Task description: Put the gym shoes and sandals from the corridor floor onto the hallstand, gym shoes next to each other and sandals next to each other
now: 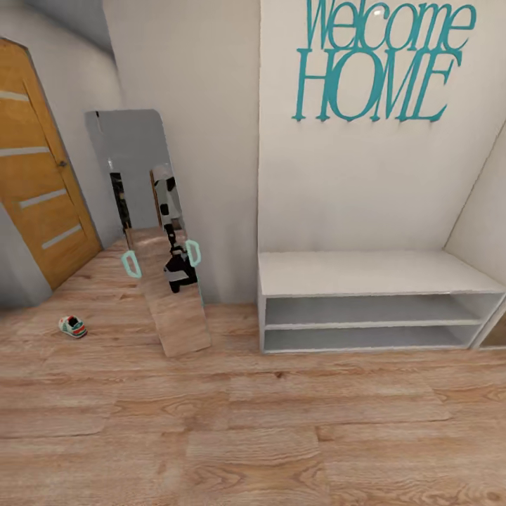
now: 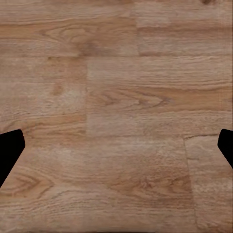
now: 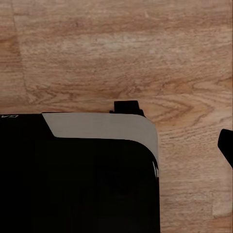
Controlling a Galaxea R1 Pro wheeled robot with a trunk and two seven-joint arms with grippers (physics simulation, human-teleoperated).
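One gym shoe (image 1: 72, 327), cream-white with green and orange-red, lies on the wood-plank corridor floor (image 1: 281, 429) at the left, near the door. The other gym shoe and both sandals are out of view. A pale low two-tier shelf unit (image 1: 379, 274) stands against the right wall; no upper shelves show on it, so I cannot tell whether it is the hallstand. My left gripper (image 2: 116, 145) hangs open over bare floor, a dark fingertip (image 2: 9, 150) at each edge. My right gripper (image 3: 116, 148) is open above the floor, one fingertip (image 3: 227, 145) showing and the other hidden by the robot's black base (image 3: 77, 179).
A tall mirror (image 1: 158, 232) leans on the wall between the shoe and the shelf unit, and the robot is reflected in it. An orange-brown door (image 1: 39, 197) is at the far left. A teal "Welcome HOME" sign (image 1: 379, 60) hangs above the shelf unit.
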